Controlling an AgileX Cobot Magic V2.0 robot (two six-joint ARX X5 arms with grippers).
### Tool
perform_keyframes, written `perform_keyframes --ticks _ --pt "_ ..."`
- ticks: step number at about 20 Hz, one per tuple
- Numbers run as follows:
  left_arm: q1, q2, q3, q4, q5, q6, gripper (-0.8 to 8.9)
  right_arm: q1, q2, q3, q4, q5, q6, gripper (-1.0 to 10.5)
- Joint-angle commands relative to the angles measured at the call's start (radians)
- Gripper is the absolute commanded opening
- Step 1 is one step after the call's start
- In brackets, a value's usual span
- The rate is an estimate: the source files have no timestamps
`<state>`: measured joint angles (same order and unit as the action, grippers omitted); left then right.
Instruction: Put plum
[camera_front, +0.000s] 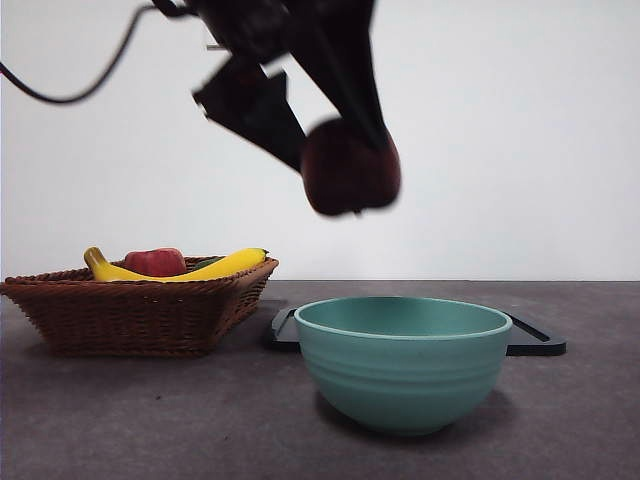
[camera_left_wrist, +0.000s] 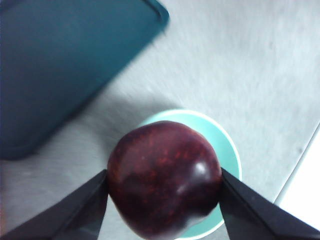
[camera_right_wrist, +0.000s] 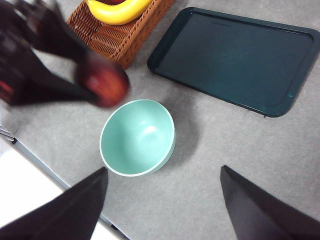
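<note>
While clamped in left gripper (camera_left_wrist: 165, 187), round plum (camera_front: 350, 166) (no long axis)

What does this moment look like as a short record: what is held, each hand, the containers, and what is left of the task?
held: plum, clamped in the left hand, up in the air
position: above the table, over or near the teal bowl; blurred in front view
right hand: open, holding nothing, above the table
bowl: nothing visible inside
basket: holds a banana and a red fruit
tray: dark, nothing on it, behind the bowl
task state: plum not yet set down
</note>
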<state>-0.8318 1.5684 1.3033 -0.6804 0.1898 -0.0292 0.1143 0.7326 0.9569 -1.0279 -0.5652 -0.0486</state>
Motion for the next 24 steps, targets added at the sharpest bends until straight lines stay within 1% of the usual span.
perform_keyframes --ticks 1,3,7,13,16,17,20,24 --pt "-0.039 0.077 0.018 0.021 0.004 0.027 2.72 0.003 0.005 0.021 0.01 -0.003 -0.004 3.6" --pt "-0.06 0.13 0.018 0.027 0.0 0.047 2.72 0.003 0.005 0.021 0.01 -0.003 -0.004 3.6" --pt "-0.086 0.226 0.018 0.034 -0.043 0.071 2.72 0.003 0.005 0.021 0.01 -0.003 -0.004 3.6" --pt "-0.091 0.307 0.018 0.062 -0.044 0.071 2.79 0.003 0.005 0.021 0.01 -0.003 -0.004 3.6" --pt "-0.1 0.312 0.018 0.062 -0.044 0.071 2.83 0.003 0.005 0.021 0.01 -0.003 -0.004 3.6" --pt "-0.105 0.309 0.018 0.068 -0.043 0.071 2.93 0.003 0.005 0.021 0.01 -0.003 -0.004 3.6" --pt "-0.109 0.307 0.023 0.069 -0.043 0.066 4.27 0.003 0.005 0.021 0.01 -0.003 -0.004 3.6" --pt "-0.112 0.303 0.049 0.028 -0.043 0.066 4.37 0.003 0.005 0.021 0.01 -0.003 -0.004 3.6"
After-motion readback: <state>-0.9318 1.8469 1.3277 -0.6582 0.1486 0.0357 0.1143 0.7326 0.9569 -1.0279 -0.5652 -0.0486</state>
